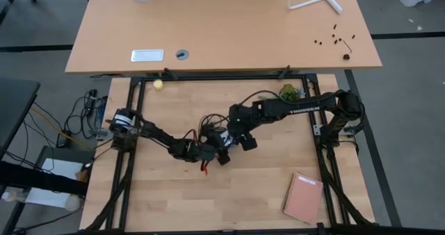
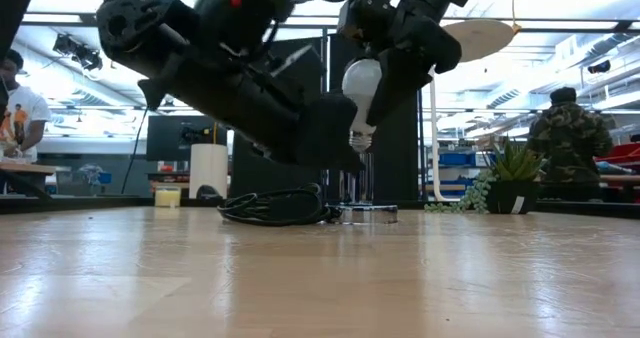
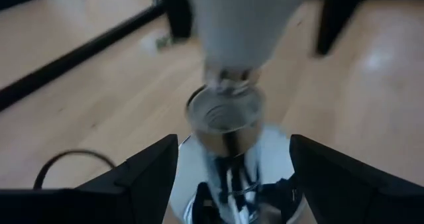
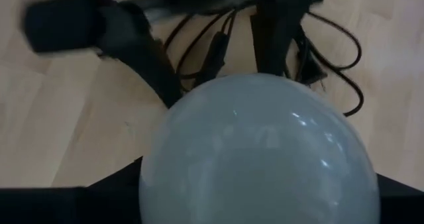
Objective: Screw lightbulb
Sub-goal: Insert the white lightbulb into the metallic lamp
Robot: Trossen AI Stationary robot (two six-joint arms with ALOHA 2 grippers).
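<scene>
Two grippers over pale wood table (image 2: 320, 278). Right gripper (image 2: 385, 73) jaws closed on lightbulb (image 2: 360, 98): white, pear-shaped, grey base down, just above socket (image 3: 225, 121). Left gripper (image 3: 232, 164) jaws part-open around socket. Beyond: potted plant (image 2: 512, 178), person (image 2: 565, 143).

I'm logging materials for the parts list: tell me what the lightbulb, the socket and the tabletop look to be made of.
Lightbulb: frosted white glass or plastic, with soft highlights on its dome; greyish threaded metal base.
Socket: polished, chrome-like metal, with mirror reflections and a threaded inside.
Tabletop: light wood, probably sealed, with plank seams and a faint sheen.
</scene>
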